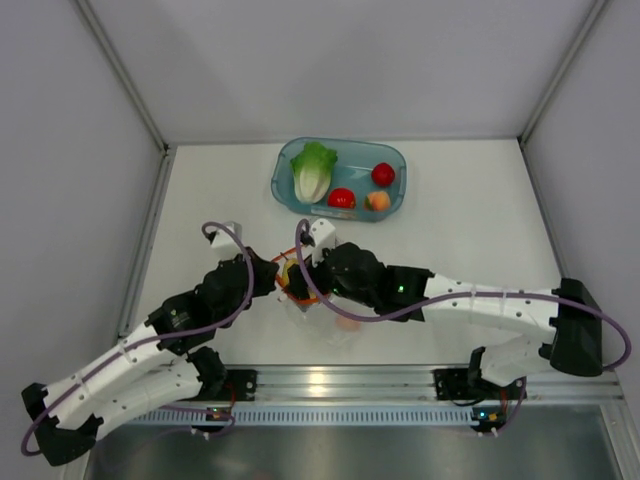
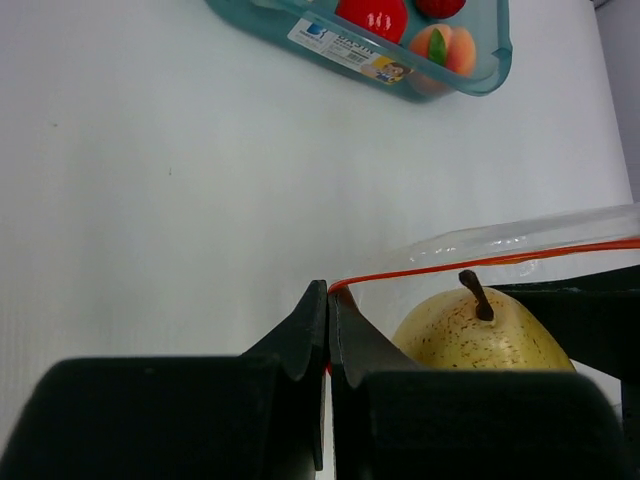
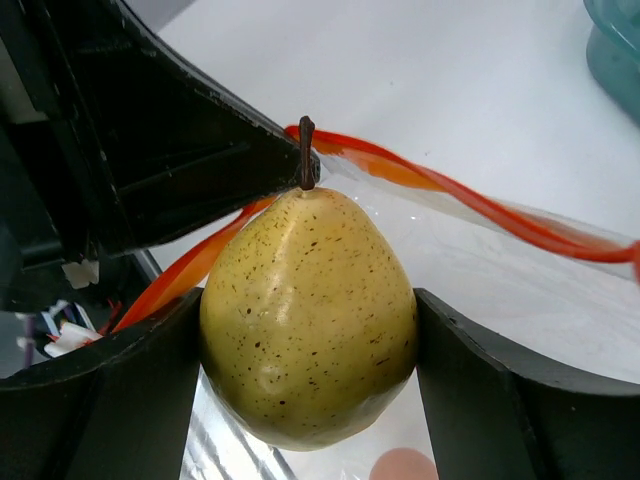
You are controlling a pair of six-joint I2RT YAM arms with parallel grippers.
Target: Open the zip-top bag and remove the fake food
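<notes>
Yellow pear [image 3: 305,300]: clamped by my right gripper [image 3: 310,335], at bag [image 2: 520,240] mouth.
Left gripper [image 2: 328,322]: pinching bag's rim.
Done: bag open; four foods [image 1: 312,172] in bin [image 1: 340,143] beyond bag.
Pending: pear out.

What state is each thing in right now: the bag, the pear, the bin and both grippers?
Bag: mouth open, one edge pinched.
Pear: stem up, clamped at the bag's mouth.
Bin: lidless, holding lettuce, two red pieces and a peach.
Left gripper: shut on the bag's zip edge.
Right gripper: shut on the pear.
</notes>
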